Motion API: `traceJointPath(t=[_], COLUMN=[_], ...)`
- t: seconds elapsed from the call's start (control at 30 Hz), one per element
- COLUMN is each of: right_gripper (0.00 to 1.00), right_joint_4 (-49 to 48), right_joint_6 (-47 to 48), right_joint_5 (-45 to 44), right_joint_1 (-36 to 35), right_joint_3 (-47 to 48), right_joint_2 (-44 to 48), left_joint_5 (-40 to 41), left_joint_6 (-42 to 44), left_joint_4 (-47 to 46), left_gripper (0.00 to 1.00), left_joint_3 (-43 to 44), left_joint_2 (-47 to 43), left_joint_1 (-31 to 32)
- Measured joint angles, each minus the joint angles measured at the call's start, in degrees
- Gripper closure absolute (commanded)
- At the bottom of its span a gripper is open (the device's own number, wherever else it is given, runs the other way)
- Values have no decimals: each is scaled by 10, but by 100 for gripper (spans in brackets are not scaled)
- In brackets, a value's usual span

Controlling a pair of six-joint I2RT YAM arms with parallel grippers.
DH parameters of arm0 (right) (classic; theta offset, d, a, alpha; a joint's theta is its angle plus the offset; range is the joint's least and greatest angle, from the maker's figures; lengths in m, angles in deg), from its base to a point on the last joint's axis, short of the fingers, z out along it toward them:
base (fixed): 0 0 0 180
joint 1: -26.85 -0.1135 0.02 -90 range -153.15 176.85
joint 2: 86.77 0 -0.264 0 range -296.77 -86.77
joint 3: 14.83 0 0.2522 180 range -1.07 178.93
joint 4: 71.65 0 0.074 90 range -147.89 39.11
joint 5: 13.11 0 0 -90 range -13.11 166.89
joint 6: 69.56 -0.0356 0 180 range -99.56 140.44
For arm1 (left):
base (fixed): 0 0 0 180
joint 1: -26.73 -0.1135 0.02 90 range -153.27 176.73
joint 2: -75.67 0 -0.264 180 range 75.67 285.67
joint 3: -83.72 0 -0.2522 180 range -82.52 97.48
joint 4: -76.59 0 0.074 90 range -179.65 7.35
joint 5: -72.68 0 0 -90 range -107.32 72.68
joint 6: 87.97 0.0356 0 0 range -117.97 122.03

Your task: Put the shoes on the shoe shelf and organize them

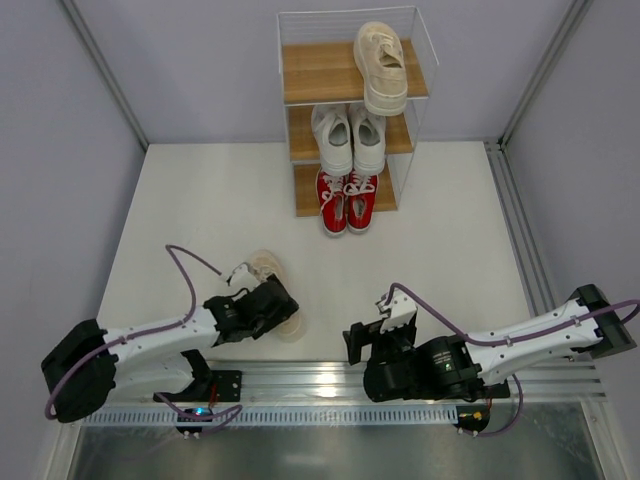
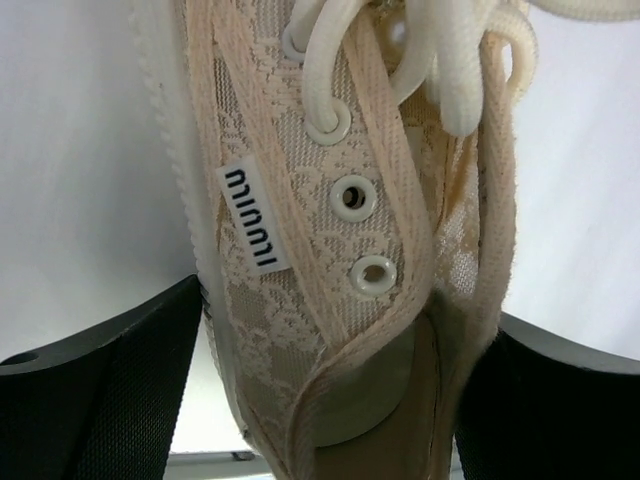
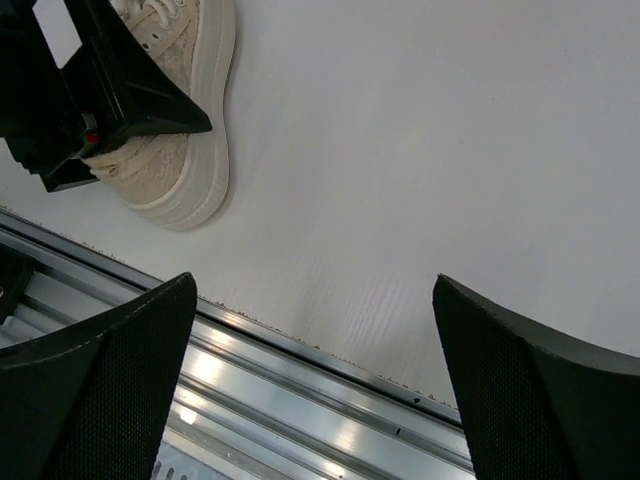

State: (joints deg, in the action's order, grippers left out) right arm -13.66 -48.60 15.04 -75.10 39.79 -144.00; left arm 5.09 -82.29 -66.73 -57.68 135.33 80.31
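Left fingers (image 2: 100, 400) flank the beige shoe (image 2: 330, 250), grip undeterminable, right fingers (image 3: 90, 390) spread wide and empty; we should clamp both sidewalls squarely before lifting toward the shoe shelf (image 1: 320, 70).

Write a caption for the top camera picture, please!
The left gripper straddles the last beige shoe on the table; five shoes already sit on the shoe shelf.

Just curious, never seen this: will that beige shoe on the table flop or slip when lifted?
The beige shoe probably squashes at the top: its upper looks like thin lacy fabric. The thick sole should stay stiff. Its laces may dangle.
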Motion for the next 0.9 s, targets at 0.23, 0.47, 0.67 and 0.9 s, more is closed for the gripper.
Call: traceJointPath(t=[0.23, 0.47, 0.67, 0.9], right_gripper=[0, 0, 0, 0], right_joint_4=[19, 17, -74, -292], right_joint_6=[-22, -33, 66, 288], right_joint_5=[0, 5, 30, 183], right_joint_1=[0, 0, 0, 36], right_joint_3=[-16, -49, -101, -207], right_joint_2=[16, 37, 94, 194], left_joint_5=[5, 12, 18, 54], left_joint_6=[-62, -86, -82, -75], left_joint_4=[7, 67, 97, 153], left_gripper=[4, 0, 0, 0], left_joint_3=[102, 190, 243, 212], left_joint_2=[145, 183, 165, 8], left_joint_1=[75, 105, 108, 128])
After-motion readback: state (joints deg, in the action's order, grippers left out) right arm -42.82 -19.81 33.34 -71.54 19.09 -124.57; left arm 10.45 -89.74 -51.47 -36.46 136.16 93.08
